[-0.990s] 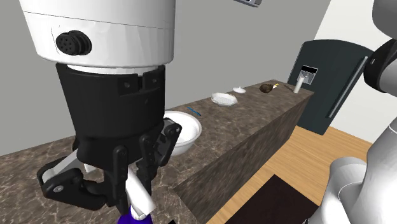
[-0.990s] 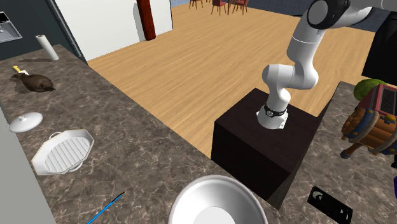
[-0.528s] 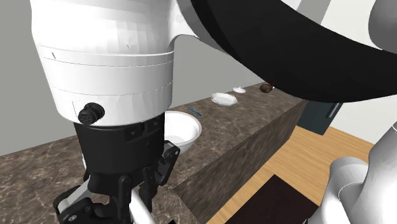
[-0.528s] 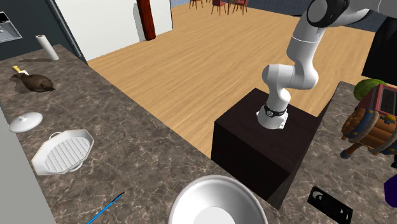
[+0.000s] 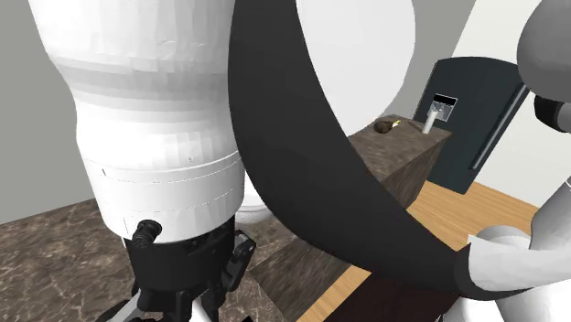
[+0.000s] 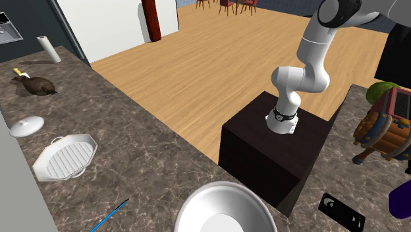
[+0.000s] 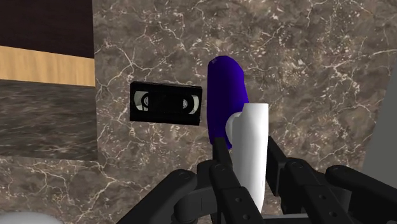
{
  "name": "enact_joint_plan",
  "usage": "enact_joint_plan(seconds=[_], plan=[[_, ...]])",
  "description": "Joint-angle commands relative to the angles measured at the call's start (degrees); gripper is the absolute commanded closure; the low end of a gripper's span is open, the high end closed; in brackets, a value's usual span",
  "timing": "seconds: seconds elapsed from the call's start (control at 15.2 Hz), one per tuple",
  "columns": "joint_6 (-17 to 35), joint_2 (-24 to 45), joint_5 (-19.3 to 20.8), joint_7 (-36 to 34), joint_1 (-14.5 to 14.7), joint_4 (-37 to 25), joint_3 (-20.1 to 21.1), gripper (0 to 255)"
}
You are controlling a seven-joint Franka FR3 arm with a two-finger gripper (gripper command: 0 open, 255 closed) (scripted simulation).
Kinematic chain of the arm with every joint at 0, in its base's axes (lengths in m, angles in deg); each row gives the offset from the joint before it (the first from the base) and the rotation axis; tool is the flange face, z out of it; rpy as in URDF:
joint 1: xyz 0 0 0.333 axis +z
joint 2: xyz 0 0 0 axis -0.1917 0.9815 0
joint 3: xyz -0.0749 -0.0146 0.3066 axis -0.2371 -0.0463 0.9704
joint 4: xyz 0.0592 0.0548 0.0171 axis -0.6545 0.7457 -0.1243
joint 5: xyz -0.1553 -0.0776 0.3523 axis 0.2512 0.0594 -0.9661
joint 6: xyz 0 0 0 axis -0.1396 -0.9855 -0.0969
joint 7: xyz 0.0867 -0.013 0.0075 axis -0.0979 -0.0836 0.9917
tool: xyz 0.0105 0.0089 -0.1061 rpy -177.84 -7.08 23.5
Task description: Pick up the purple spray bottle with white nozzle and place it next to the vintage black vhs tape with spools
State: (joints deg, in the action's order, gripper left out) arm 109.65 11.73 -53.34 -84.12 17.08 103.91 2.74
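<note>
My gripper is clamped on the white nozzle of the purple spray bottle, its body past my fingertips just beside the black VHS tape, so I should lower straight onto the marbled counter, releasing only once the base sits flat.

— Where does the shoulder view sit?
— Right behind the arm, very near. It faces along the marble counter toward the dark fridge at 3 o'clock.
— And the second exterior view?
— High above the same counter, looking down across it at the stand at 4 o'clock, with wooden floor at 12.
— The wrist view?
— Straight down, close to the counter. Its VHS tape lies far out at 4 o'clock in the second exterior view.
</note>
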Motion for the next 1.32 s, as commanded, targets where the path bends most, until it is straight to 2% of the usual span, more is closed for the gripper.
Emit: enact_joint_plan(seconds=[0.0, 1.25], plan=[[1.7, -0.2, -0.1, 0.1, 0.0, 1.9, 0.0, 255], [16.1, 2.6, 1.4, -0.8, 0.3, 13.9, 0.4, 255]])
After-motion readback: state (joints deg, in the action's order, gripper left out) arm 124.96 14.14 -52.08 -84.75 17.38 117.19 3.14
